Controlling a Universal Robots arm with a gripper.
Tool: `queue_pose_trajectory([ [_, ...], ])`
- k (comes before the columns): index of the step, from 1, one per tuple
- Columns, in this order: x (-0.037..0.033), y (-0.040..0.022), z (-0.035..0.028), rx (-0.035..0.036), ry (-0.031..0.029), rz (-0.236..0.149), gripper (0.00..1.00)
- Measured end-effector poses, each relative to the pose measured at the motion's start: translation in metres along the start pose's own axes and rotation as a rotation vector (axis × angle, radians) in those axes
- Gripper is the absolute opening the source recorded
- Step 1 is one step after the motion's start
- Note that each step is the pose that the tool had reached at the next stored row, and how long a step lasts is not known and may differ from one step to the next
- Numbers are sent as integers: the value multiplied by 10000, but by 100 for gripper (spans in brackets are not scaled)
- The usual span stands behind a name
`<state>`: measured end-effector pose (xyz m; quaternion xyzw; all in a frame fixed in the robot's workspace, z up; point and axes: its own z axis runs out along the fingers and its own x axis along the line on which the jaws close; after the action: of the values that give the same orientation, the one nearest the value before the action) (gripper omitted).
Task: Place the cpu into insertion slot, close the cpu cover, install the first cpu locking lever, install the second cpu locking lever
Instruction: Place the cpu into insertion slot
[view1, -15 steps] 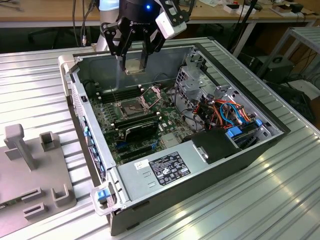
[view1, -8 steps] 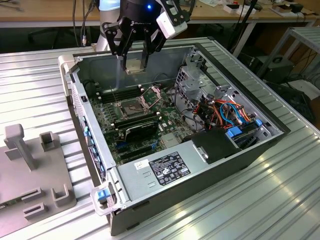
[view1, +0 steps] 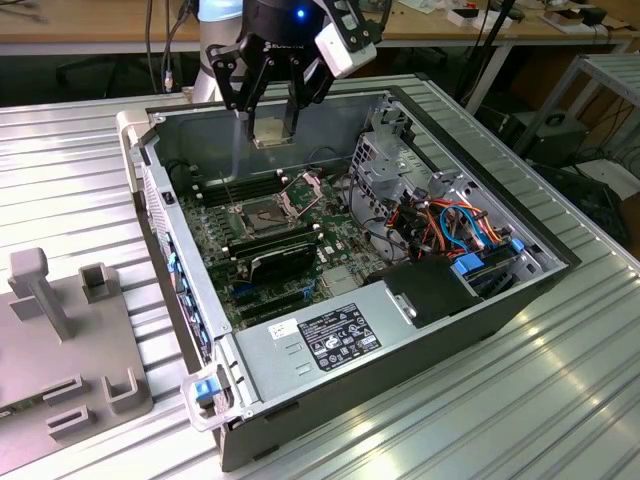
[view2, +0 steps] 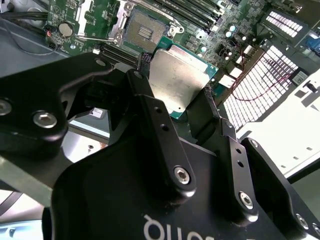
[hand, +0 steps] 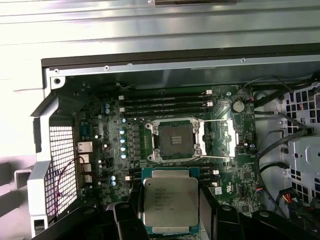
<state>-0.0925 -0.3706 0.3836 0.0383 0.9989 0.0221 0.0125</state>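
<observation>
1. Ribbed metal table carries everything. A grey fixture plate with raised blocks lies on it, at the exterior view's left of the case.
2. Open computer case lies flat on the table, inside facing up. It holds a green motherboard, a silver power supply at the near end, and a metal drive cage with orange and blue cables at the exterior view's right.
3. The motherboard carries long black memory slots and the insertion slot.
4. Gripper hangs over the far end of the case, its black fingers pinching the cpu by two opposite edges.
5. The cpu is in the air above the board with its silvery face toward both wrist cameras. It is apart from the slot and not seated.
6. The insertion slot's contact field is bare. The cpu cover is tipped up open just beside it.
</observation>
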Motion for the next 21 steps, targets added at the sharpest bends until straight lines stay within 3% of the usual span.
queue_pose_trajectory([
  [18, -44, 26, 9, 0, 0, 11, 55],
  [21, -44, 33, 16, 6, -14, 307, 55],
])
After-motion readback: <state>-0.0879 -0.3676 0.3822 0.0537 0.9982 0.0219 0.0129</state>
